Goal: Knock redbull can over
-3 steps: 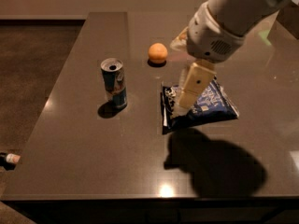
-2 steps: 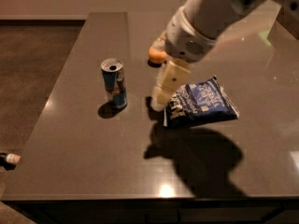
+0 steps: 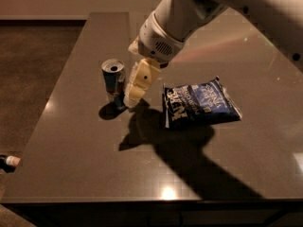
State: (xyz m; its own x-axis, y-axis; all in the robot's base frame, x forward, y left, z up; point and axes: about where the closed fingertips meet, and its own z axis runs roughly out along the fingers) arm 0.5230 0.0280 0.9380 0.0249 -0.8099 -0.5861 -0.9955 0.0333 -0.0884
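Observation:
The redbull can (image 3: 113,82) stands upright on the dark table (image 3: 85,145), left of centre, its silver top with pull-tab facing up. My gripper (image 3: 134,97) hangs down from the white arm, its cream-coloured fingers right beside the can's right side, touching or nearly touching it. The arm reaches in from the upper right.
A blue crinkly snack bag (image 3: 201,102) lies flat to the right of the gripper. The arm casts a large shadow over the table's middle. The table's left edge drops to a brown floor (image 3: 33,79). A small object (image 3: 8,161) lies on the floor at far left.
The gripper has moved left from above the snack bag to right beside the can. The orange object behind it is now hidden by the arm. The can still stands upright.

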